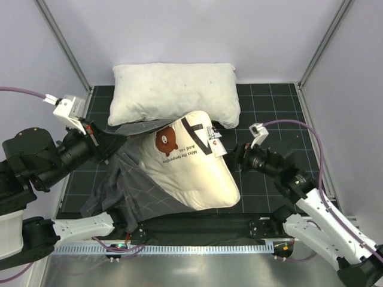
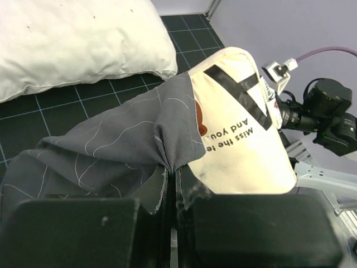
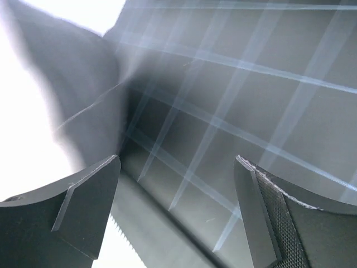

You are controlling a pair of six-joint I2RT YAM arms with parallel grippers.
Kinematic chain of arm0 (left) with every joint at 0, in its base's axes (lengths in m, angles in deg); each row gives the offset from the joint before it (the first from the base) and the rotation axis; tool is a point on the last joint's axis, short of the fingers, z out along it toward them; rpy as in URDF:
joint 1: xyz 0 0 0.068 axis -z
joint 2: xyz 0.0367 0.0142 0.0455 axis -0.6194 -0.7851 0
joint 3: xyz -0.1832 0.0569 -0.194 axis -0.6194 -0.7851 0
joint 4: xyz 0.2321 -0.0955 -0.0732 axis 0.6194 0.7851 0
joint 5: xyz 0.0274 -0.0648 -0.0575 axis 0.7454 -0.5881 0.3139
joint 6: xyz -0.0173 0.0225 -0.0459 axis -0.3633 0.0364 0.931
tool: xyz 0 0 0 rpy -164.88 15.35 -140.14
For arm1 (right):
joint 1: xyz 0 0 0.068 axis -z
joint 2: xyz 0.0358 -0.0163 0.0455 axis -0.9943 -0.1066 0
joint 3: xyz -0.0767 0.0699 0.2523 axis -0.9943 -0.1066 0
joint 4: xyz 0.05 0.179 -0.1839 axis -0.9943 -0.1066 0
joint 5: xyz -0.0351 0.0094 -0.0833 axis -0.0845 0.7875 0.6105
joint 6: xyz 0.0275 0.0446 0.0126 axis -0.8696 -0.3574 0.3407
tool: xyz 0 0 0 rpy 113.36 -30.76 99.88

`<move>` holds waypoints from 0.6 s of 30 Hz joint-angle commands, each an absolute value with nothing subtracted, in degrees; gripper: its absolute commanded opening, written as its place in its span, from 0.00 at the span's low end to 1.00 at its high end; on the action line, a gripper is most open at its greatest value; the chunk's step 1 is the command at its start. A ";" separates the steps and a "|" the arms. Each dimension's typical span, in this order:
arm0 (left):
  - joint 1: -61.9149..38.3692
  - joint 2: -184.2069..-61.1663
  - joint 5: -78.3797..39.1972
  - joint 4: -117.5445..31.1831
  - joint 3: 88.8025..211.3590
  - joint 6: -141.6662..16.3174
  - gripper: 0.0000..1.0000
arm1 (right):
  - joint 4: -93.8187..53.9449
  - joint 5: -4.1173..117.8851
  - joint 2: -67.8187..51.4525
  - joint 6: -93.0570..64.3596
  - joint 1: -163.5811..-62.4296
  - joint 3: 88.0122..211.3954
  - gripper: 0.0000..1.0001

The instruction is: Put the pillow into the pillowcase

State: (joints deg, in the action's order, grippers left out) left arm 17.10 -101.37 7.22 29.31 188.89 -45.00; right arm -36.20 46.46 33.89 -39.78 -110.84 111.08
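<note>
Two grippers flank the bedding. On the left, the left gripper (image 2: 175, 202) has its fingers (image 2: 78, 231) pressed close together, and a gathered fold of the pillowcase (image 2: 111, 145) is pinched in the narrow slit between them. From that pinch the dark grey cloth fans away from the fingertips and drapes over the near end of the pillow (image 2: 245, 139). The cream pillow lies just beyond the fingertips and to their right, partly inside the case. Its black lettering, a black stripe and a slice of the brown bear print show. In the overhead view its tagged end sticks out of the case, bare, toward the right arm. Farther ahead of the left fingers, past the case, lies a larger plain white pillow (image 1: 173, 92) on the dark gridded mat (image 1: 269, 98).

On the right, the right gripper (image 3: 177, 167) stands wide, with nothing between its fingers (image 3: 72, 195). Beyond them is a blurred dark surface crossed by light lines; whether it is mat or case cannot be told. Seen from above, these fingers sit just beside the pillow's right edge.
</note>
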 commanded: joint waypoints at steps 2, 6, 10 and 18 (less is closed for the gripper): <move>17.01 -103.35 9.67 22.12 189.27 -46.39 0.00 | -29.01 42.54 32.21 -36.63 -126.03 118.17 0.89; 17.01 -104.15 10.03 21.68 189.27 -46.13 0.00 | -25.59 48.69 27.57 -37.77 -139.83 120.56 0.90; 17.01 -104.76 10.64 22.20 189.27 -45.95 0.00 | -26.63 59.91 20.53 -37.24 -148.71 124.77 0.95; 17.10 -104.06 10.29 22.20 188.83 -45.34 0.00 | -41.75 88.59 7.51 -44.88 -152.87 135.42 0.88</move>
